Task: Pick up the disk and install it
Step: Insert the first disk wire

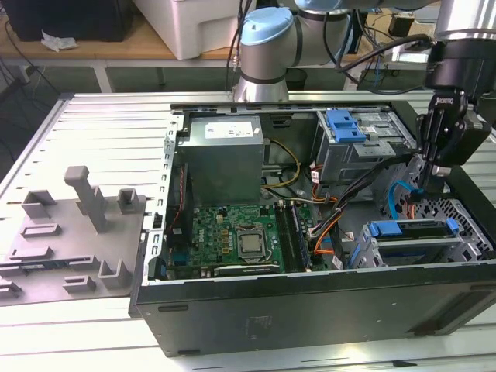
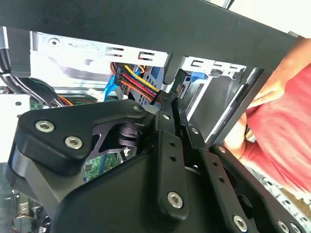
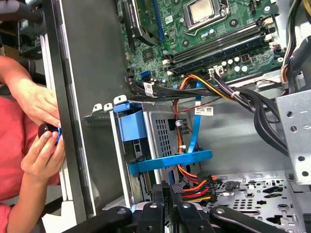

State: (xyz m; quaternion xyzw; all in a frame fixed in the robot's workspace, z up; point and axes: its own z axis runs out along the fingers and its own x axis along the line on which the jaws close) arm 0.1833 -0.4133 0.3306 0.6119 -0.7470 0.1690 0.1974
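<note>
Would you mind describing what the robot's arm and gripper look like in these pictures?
The arm is silver-grey metal with rounded light-blue joint caps, and black cables loop beside it. The gripper is matte black, with a small white marking on its body. In the second wrist view its angular black links are pinned with silver screws.

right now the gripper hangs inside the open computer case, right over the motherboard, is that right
Not quite. The gripper does hang inside the open computer case, but not over the motherboard. It is at the end of the case on the exterior view's right, next to a blue cable. The exterior view shows this.
</note>
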